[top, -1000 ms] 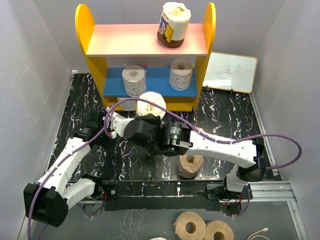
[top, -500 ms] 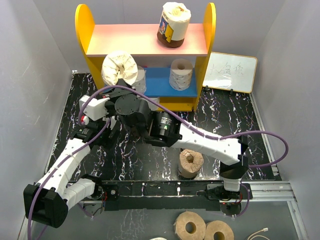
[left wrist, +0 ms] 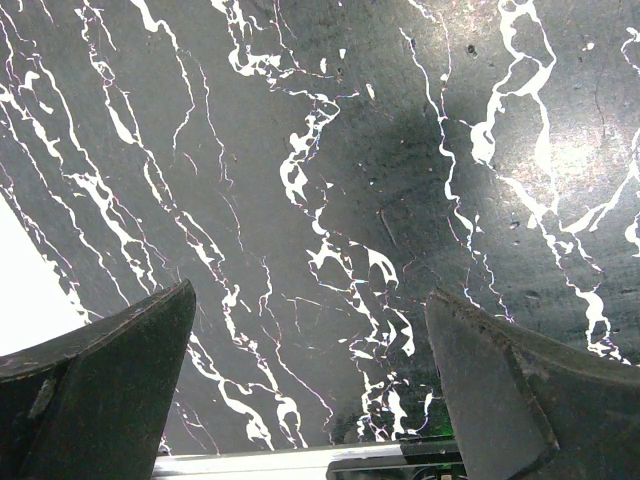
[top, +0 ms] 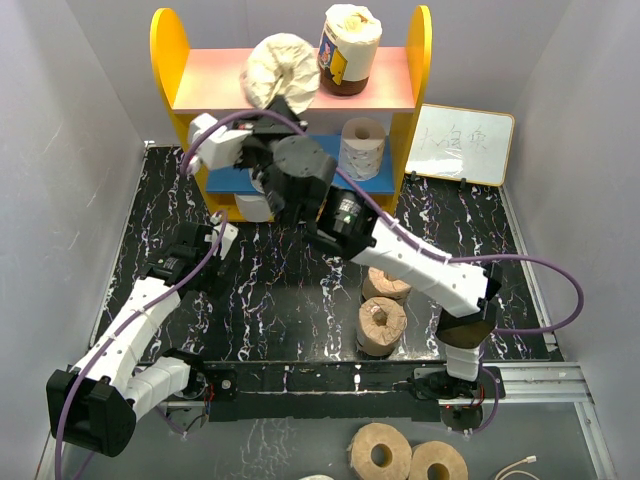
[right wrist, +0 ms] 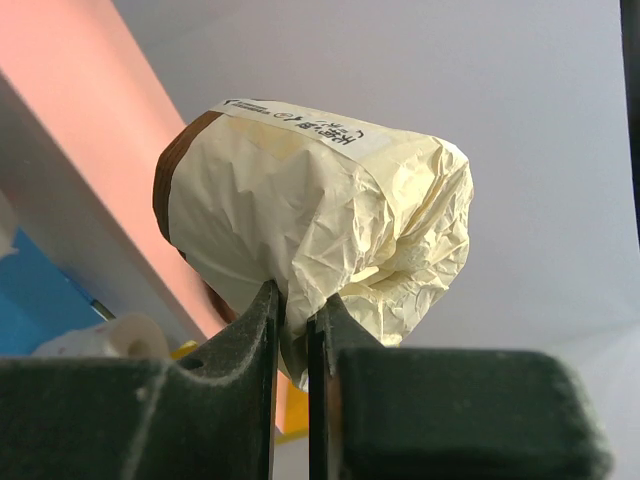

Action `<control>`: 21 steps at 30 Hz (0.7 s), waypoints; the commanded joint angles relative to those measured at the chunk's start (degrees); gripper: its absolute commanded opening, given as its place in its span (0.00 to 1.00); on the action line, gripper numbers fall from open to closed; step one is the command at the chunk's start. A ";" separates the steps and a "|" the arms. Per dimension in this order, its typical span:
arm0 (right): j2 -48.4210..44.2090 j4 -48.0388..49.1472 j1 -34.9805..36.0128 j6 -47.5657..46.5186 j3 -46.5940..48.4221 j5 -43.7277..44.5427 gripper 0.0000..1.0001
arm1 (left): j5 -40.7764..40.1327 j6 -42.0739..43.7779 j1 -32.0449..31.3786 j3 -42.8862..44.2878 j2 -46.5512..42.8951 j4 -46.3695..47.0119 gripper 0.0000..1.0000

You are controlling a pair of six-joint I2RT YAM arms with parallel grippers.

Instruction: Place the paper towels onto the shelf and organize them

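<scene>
Leftmost, the left pincer (left wrist: 310, 310) gapes wide over the glossy black marbled table (left wrist: 400, 150). Centre: right pincer (right wrist: 297, 310) clenched on the crinkled cream wrapper of a cylindrical paper towel roll (right wrist: 320, 220), aloft by the smooth pink upper board (top: 215, 85) of the shelf (top: 168, 60).

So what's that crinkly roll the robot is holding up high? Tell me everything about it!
It is a paper towel roll in a crinkly cream wrapper, with a dark brown band at one end and a white strip of tiny print. The right gripper pinches a fold of the wrapper, shut tight, and holds it up by the shelf's pink upper board, left of another wrapped roll standing there. Whether it touches the board is unclear.
</scene>
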 commanded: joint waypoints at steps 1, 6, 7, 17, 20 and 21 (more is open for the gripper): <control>-9.05 9.96 -2.77 -3.54 0.32 2.21 0.05 | -1.09 -0.40 0.39 -0.16 -1.31 -0.19 0.98; -13.54 9.59 -6.20 -3.60 -3.14 1.56 0.00 | -1.19 -0.44 0.32 -0.31 -1.46 -0.09 0.98; -14.34 9.49 -6.90 -3.51 -3.85 1.40 0.00 | -1.22 -0.48 0.34 -0.33 -1.38 -0.11 0.98; -15.54 6.24 -10.39 1.24 -9.28 -1.41 0.00 | -1.46 -0.70 0.37 -0.26 -0.88 -0.17 0.98; -12.90 5.03 -10.40 3.62 -7.26 -3.90 0.00 | -1.61 -0.82 0.36 -0.32 -0.87 -0.19 0.98; -12.02 4.74 -10.39 4.58 -6.21 -4.74 0.00 | -1.63 -0.84 0.35 -0.28 -0.91 -0.24 0.98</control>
